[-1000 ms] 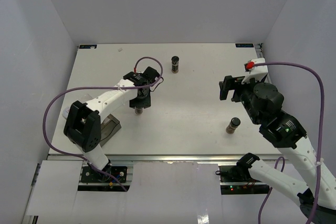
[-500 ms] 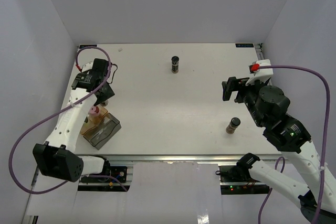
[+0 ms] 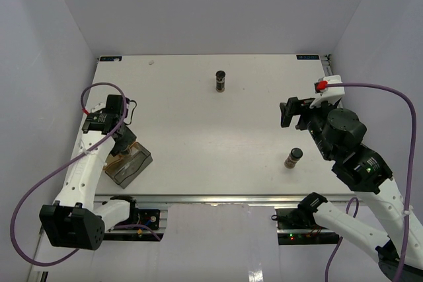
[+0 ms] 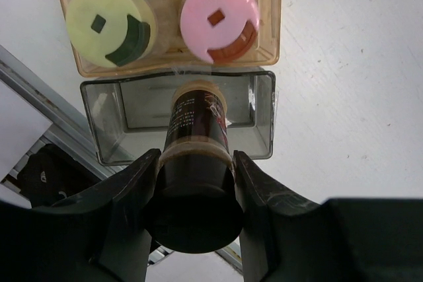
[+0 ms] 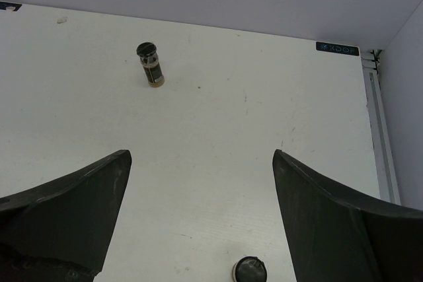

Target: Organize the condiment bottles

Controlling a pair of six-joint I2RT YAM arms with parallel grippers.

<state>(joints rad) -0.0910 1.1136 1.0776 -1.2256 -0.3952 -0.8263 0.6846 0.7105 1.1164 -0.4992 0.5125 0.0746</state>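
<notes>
My left gripper (image 4: 196, 163) is shut on a dark-filled bottle with a black cap (image 4: 196, 189). It holds the bottle over an open grey clear box (image 4: 263, 118). Beside that box, an amber box (image 4: 272, 28) holds a green-capped jar (image 4: 109, 24) and a pink-capped jar (image 4: 218, 21). In the top view the left gripper (image 3: 123, 142) hangs over these boxes at the table's left front. My right gripper (image 5: 201, 156) is open and empty above the table. One black-capped bottle (image 3: 220, 80) stands far centre. Another (image 3: 293, 158) stands at the near right, just below the right gripper (image 3: 289, 111).
The grey box (image 3: 133, 167) lies close to the table's front edge, with the metal rail (image 3: 211, 199) just beyond. The far bottle (image 5: 151, 64) and the near one's cap (image 5: 250, 270) show in the right wrist view. White walls close off the left, back and right sides.
The left arm has swung from the table's middle to the left front with the bottle in it, and now hangs over the boxes. The right arm has barely moved.
</notes>
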